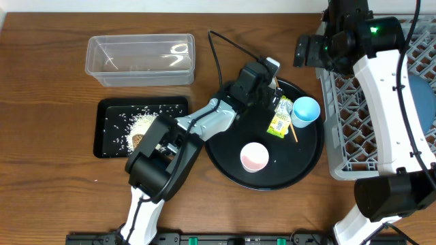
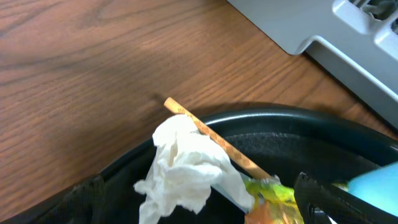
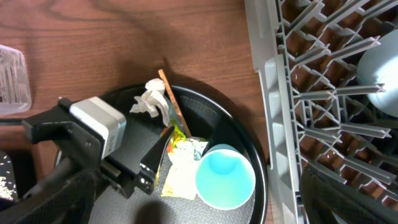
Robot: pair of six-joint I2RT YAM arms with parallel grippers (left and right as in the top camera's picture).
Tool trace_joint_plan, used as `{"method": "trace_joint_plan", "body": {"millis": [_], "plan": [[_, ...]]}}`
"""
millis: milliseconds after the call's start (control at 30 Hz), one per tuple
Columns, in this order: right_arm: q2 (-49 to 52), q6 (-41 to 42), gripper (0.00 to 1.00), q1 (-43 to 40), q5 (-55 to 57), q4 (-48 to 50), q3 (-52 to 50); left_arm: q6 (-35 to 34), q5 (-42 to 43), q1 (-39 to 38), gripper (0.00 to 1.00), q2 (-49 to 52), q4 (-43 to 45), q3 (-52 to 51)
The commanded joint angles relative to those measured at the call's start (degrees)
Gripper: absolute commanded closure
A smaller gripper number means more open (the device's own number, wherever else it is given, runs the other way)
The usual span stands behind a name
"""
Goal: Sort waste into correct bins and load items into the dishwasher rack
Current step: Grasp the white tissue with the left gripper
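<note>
Your left gripper [image 2: 199,186] hangs wide open and empty at the far edge of the round tray [image 1: 225,163]. Its fingers straddle the crumpled tissue [image 2: 186,168] beside the chopstick [image 2: 211,140], likely lined up to pinch it. Your right gripper [image 1: 308,52] sits open and empty near the rack [image 1: 340,102], clear of that reach.

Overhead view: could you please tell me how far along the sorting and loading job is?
Done: rice lies in the black rectangular tray, and a pale bowl sits in the rack. In hand: the open left gripper hovers over the tissue, gripping nothing. Left: tissue, wrapper, chopstick, pink cup and light blue cup are on the round tray.
</note>
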Motion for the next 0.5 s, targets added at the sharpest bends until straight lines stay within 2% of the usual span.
{"method": "trace_joint_plan", "body": {"millis": [0, 400, 467], "plan": [[0.2, 0.8, 0.01, -0.1, 0.6, 0.0, 0.0, 1.0, -0.4, 0.3, 0.02, 1.7, 1.2, 0.9], [0.2, 0.8, 0.01, -0.1, 0.6, 0.0, 0.0, 1.0, -0.3, 0.3, 0.01, 3.2, 0.9, 0.9], [0.2, 0.8, 0.01, -0.1, 0.6, 0.0, 0.0, 1.0, -0.3, 0.3, 0.11, 3.3, 0.5, 0.9]]}}
